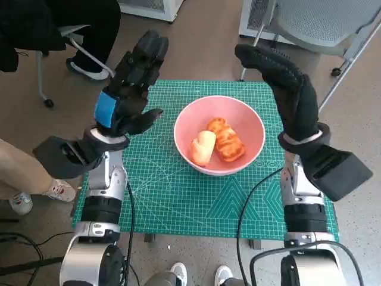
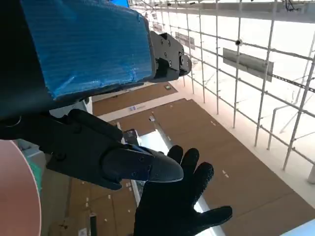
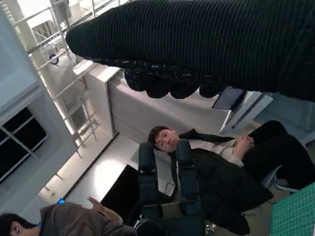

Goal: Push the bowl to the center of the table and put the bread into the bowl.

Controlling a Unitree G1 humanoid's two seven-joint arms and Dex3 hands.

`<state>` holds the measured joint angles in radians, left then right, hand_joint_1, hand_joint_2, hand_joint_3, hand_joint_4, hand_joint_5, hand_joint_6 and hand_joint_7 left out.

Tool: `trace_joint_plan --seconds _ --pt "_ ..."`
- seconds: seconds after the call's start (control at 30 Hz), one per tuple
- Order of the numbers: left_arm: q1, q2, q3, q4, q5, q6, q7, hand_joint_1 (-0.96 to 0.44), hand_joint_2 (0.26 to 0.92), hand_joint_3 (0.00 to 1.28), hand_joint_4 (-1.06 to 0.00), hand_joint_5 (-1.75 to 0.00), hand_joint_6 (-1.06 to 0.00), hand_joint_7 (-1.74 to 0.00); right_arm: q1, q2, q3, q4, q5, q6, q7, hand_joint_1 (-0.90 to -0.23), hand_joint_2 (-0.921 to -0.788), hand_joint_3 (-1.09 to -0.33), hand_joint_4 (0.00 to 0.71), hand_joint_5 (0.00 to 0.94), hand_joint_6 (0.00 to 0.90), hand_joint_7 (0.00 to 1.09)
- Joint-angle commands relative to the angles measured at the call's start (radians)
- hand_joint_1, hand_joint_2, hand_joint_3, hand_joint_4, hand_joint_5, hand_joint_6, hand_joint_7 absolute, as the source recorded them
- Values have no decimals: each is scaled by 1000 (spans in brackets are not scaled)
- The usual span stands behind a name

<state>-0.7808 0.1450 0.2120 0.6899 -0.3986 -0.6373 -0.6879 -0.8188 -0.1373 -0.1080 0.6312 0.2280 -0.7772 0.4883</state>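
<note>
A pink bowl (image 1: 238, 116) stands near the middle of the green cutting mat (image 1: 178, 196) in the head view. Two pieces of bread lie inside it: a pale roll (image 1: 202, 147) and an orange-brown glazed piece (image 1: 227, 140). My left hand (image 1: 132, 83) is raised to the left of the bowl, fingers spread, holding nothing. My right hand (image 1: 286, 89) is lifted to the right of the bowl, fingers extended and empty. In the left wrist view the bowl's rim (image 2: 19, 196) shows at the edge, and my gloved right hand (image 2: 177, 206) appears beyond my left hand's fingers (image 2: 142, 164).
The mat covers the small table. A person in dark clothes sits on a chair (image 1: 77, 36) at the back left, and a grey mesh chair (image 1: 321, 24) stands at the back right. Feet (image 1: 178, 274) show at the table's near edge. Seated people (image 3: 216, 172) appear in the right wrist view.
</note>
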Motion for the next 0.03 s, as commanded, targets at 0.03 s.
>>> trace_joint_plan --seconds 0.03 --pt "-36 -4 6 41 0 -32 -17 -701 921 213 -48 -5 -214 -15 -3 -8 4 3 -9 3 0 -715 -921 -735 200 7 66 448"
